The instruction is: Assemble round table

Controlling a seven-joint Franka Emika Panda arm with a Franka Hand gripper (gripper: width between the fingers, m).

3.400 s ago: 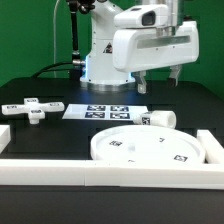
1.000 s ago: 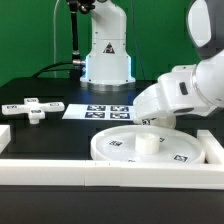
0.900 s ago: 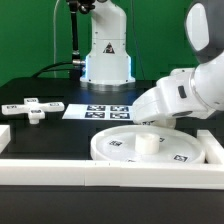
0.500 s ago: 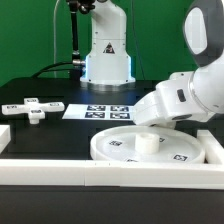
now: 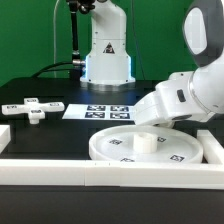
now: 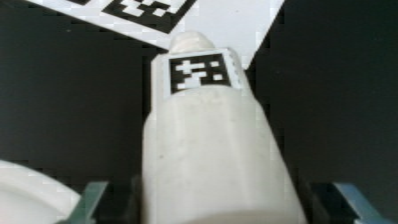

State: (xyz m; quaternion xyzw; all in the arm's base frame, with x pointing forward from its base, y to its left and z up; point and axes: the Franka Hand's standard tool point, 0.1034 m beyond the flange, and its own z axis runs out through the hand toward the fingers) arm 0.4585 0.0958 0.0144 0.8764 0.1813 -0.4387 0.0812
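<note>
Short thick white plastic cylinder leg [image 5: 147,143] lies on its side just behind the large rimmed round white disc [image 5: 100,150]. The disc lies flat on the black surface [image 5: 40,135], near the long white border rail [image 5: 90,172] at the front. White robot arm [image 5: 175,95] bends low over the leg from the exterior view's right. In the wrist view the leg runs lengthwise between the two fingers [image 6: 103,200], one on each side, with a square black-and-white tag [image 6: 199,72] on its wall. Narrow dark slivers show between fingers and leg (picture is blurred there), so I cannot tell whether they grip it or stand just clear. Small white cross-shaped foot [image 5: 32,108] lies well apart from the disc, toward the exterior view's left. Flat white marker board [image 5: 105,110] lies just beside the foot, behind the disc.
</note>
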